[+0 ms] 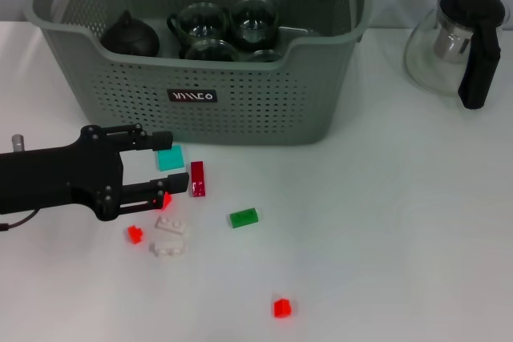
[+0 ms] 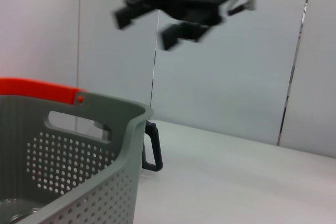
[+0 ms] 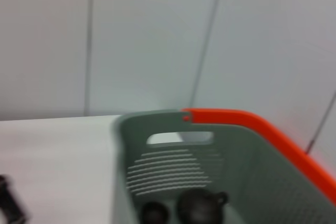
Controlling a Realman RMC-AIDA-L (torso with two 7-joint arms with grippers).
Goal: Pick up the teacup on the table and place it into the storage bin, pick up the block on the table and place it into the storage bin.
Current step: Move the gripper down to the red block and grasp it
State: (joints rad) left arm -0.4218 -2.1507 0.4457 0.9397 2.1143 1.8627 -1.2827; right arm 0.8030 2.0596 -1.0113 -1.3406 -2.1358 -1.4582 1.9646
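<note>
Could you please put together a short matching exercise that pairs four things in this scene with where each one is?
Things:
1. black teapot
2. glass pitcher
3. teal block
4. left gripper

Places:
A. on the table, to the right of the storage bin
B. well above the table in front of the bin, open with nothing between its fingers
C. inside the bin, at its left end
D. on the table well below two black fingers

Pairs: 1-C, 2-A, 3-D, 4-B
</note>
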